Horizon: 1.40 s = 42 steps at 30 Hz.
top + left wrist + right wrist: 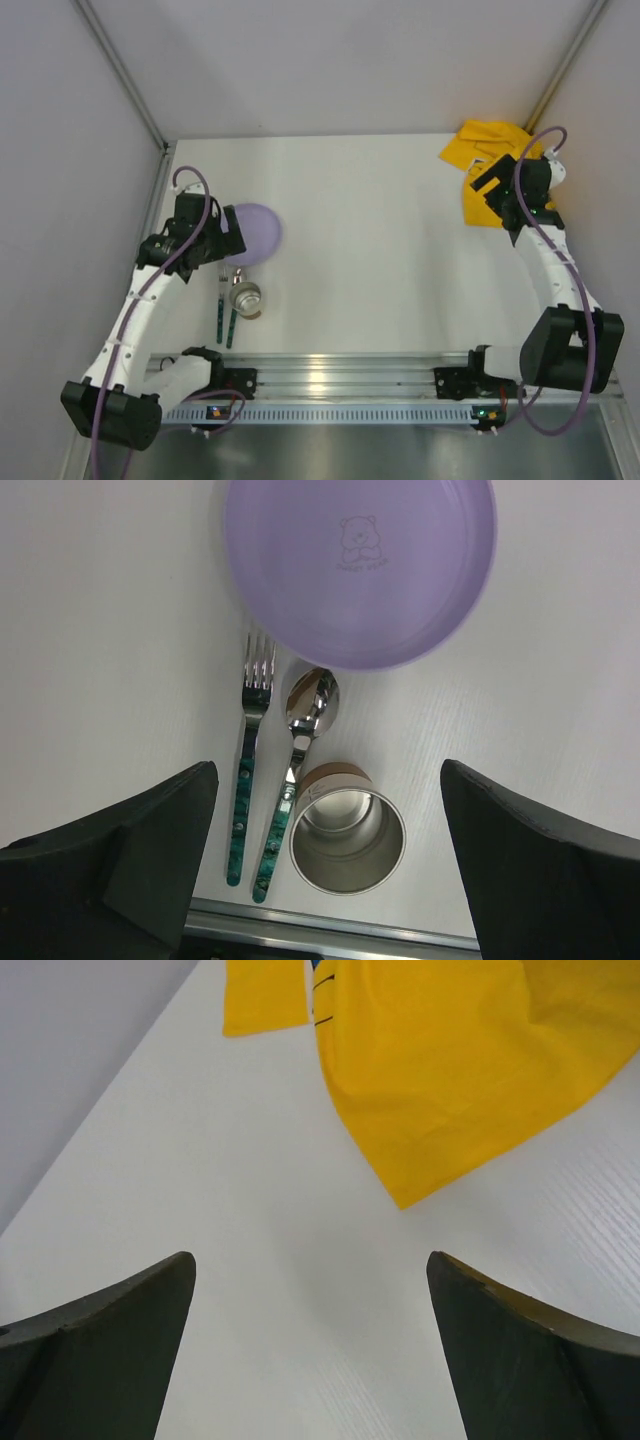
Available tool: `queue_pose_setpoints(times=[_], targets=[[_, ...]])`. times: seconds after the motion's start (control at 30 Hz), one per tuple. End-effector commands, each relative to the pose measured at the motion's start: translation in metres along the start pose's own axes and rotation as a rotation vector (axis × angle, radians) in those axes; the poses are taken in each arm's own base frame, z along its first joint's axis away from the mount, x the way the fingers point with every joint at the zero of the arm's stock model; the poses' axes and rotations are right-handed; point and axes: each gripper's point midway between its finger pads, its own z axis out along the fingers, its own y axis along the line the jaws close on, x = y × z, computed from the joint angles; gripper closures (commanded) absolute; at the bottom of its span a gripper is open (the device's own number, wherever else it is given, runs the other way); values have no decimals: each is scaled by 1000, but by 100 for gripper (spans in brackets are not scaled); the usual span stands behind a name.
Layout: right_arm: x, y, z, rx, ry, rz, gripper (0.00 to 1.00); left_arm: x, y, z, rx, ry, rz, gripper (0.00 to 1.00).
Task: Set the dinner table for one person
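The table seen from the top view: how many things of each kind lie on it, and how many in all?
plate: 1
fork: 1
spoon: 1
cup: 1
cloth: 1
Total: 5

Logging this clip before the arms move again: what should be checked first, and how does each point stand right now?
1. Left gripper open and empty: ok.
2. Right gripper open and empty: ok.
3. Round purple plate with a bear print lying flat on the white matte table: ok.
4. Green-handled metal fork and green-handled metal spoon lying parallel, side by side: ok.
5. Round steel cup upright, mouth up: ok. Whether it is clear of the spoon handle: cannot tell.
6. Yellow cloth laid out flat: not ok, it is crumpled in the far right corner.
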Motion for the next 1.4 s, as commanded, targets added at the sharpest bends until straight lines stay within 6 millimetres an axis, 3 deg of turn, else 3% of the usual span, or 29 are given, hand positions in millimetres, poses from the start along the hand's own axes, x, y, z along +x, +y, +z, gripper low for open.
queue_pose_setpoints(times=[0.0,0.23,0.27,0.3,0.33,0.37,0.4,0.43,0.47,0.5,0.53,0.6,0.73,0.77,0.83,0.9,0.93,1.1,1.17,1.2,1.3,1.37], targets=[[-11,17,4,-24,52,-32,0,-9,10,0,-67,-32,3,2],[-27,28,27,-4,106,-85,0,13,11,19,-83,55,16,2],[-22,21,40,26,139,-87,0,15,9,21,-70,68,16,2],[-37,28,42,20,122,-91,0,19,5,23,-46,84,17,2],[-38,25,48,41,138,-94,0,19,2,24,-33,88,15,2],[-31,11,61,96,188,-89,0,20,-1,25,-20,89,10,2],[-48,17,64,92,168,-81,0,23,-5,25,4,100,6,2],[-51,13,71,105,177,-73,0,22,-8,27,18,95,2,3],[-41,3,86,141,227,-71,0,24,-8,28,24,99,1,3],[-57,12,90,124,203,-69,0,25,-10,29,29,103,-7,3],[-45,4,106,146,250,-75,0,27,-11,31,35,108,-12,4],[-52,11,118,135,251,-81,0,29,-11,33,28,114,-26,4],[-26,-8,154,217,344,-73,0,31,-12,36,21,129,-49,7],[-26,-7,157,223,345,-66,0,31,-12,36,20,131,-55,8],[-8,-16,166,268,389,-75,0,30,-13,37,17,132,-73,8],[-2,-18,169,297,402,-98,0,32,-14,38,13,145,-88,9],[11,-23,172,328,431,-122,0,33,-14,39,11,151,-92,10],[40,-33,179,430,502,-252,2,34,-15,40,7,158,-107,11],[53,-41,180,480,531,-318,7,35,-14,40,3,160,-107,11],[55,-46,180,503,532,-337,16,35,-13,40,0,156,-105,11],[70,-54,177,537,575,-386,29,36,-11,36,-6,159,-101,11],[84,-62,175,555,617,-409,53,36,-7,31,-16,156,-92,11]])
